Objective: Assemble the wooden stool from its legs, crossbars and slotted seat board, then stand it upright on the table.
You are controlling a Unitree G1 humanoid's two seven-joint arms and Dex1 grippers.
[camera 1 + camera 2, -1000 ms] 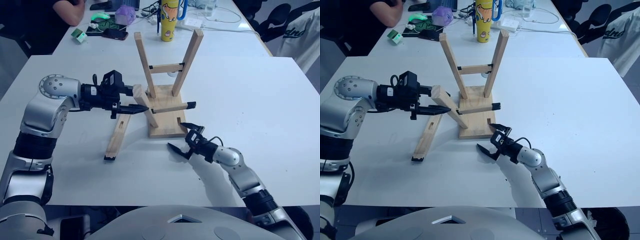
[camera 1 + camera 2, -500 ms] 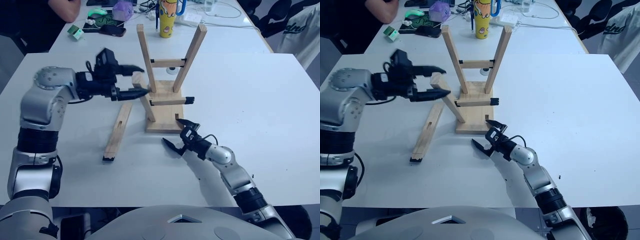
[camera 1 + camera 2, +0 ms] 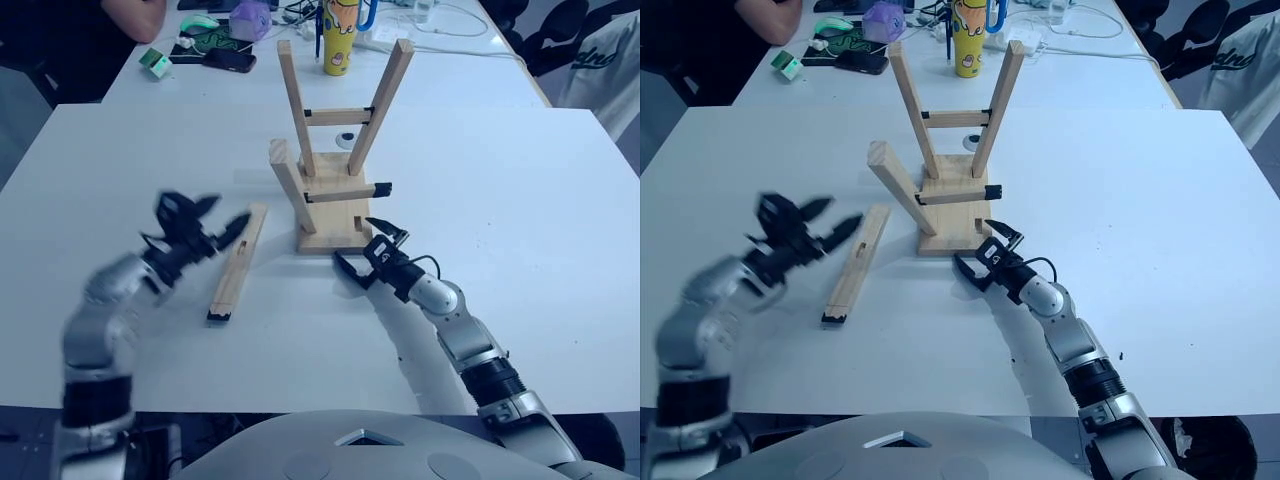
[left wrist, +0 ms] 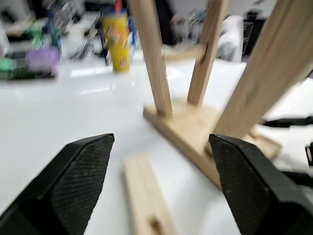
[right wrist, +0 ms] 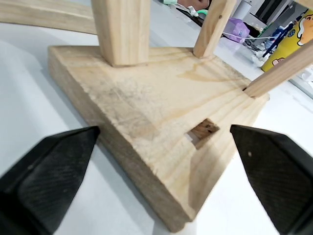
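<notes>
Left pincer (image 3: pixel 226 212) had dropped away from the tilted leg (image 3: pixel 291 188) and hung, fingers apart, just beside the loose leg (image 3: pixel 238 262). Right pincer (image 3: pixel 355 241), also apart, flanked the seat board's (image 3: pixel 335 212) near corner.

— What's on the board (image 3: pixel 335 218)?
— Three legs (image 3: pixel 298 110).
— Left of the board?
— A loose leg (image 3: pixel 238 262) flat on the table (image 3: pixel 520 200), the left gripper (image 3: pixel 225 212) beyond it.
— Before the board?
— The right gripper (image 3: pixel 355 243), just beside it. A cup (image 3: pixel 340 40) stands well behind.

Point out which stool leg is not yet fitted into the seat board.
The loose leg, lying flat on the table beside the left gripper. The other three legs rise from the seat board, ends up.
</notes>
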